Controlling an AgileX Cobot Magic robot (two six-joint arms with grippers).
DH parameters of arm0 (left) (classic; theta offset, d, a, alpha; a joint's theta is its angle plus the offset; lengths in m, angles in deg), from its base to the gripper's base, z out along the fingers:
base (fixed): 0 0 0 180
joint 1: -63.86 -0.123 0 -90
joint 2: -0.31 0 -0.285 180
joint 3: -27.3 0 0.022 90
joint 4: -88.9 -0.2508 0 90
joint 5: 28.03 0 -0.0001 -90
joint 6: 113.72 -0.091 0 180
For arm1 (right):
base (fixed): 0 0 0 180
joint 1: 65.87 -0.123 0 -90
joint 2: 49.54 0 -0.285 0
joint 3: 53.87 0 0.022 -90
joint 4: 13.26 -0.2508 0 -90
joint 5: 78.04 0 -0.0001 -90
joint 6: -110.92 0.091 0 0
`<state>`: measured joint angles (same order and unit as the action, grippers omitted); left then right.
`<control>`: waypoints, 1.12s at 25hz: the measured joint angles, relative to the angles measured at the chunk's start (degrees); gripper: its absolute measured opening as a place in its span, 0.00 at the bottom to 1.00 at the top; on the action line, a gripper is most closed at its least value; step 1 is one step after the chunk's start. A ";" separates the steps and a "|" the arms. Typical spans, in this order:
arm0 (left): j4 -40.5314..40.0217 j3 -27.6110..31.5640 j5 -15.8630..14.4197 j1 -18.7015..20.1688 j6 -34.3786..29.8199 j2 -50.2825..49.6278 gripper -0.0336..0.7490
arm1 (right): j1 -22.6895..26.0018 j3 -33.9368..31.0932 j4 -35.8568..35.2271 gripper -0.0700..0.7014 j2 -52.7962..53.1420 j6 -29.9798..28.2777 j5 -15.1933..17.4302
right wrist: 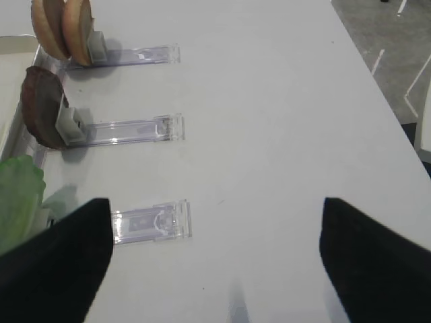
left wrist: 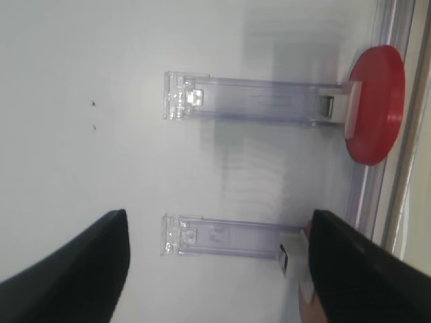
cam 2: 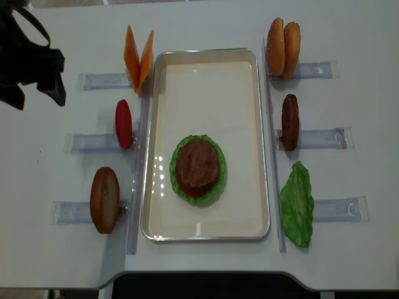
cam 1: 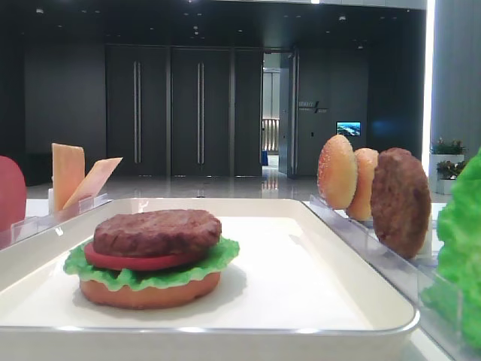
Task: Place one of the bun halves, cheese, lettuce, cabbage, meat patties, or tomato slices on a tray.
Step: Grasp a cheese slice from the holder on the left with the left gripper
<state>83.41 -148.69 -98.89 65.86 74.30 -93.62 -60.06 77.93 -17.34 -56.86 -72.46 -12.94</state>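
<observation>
While both arms' jaws gape empty, cheese slices stand on edge, V-shaped, beside tray.

You see only a sliver of the tomato slice at the left edge of the low view, and the lettuce runs off its right edge. The stack's bottom bun half hides beneath the patty overhead.

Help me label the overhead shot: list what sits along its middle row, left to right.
tomato slice → tray → stacked burger topped with a meat patty → upright meat patty in its holder → clear holder rack
</observation>
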 joint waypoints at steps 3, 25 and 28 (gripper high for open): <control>0.00 -3.01 0.00 0.00 0.00 -2.16 0.85 | 0.00 0.00 0.00 0.86 0.00 0.00 0.00; 2.22 -33.69 0.00 0.06 0.01 -28.57 0.85 | 0.00 -0.04 0.00 0.86 0.00 0.00 0.00; 2.29 -36.79 0.00 0.38 0.01 -31.24 0.85 | 0.00 -0.04 0.00 0.86 0.00 0.00 0.00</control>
<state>85.70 -185.48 -98.89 66.25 74.31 -124.86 -60.06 77.88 -17.34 -56.86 -72.46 -12.94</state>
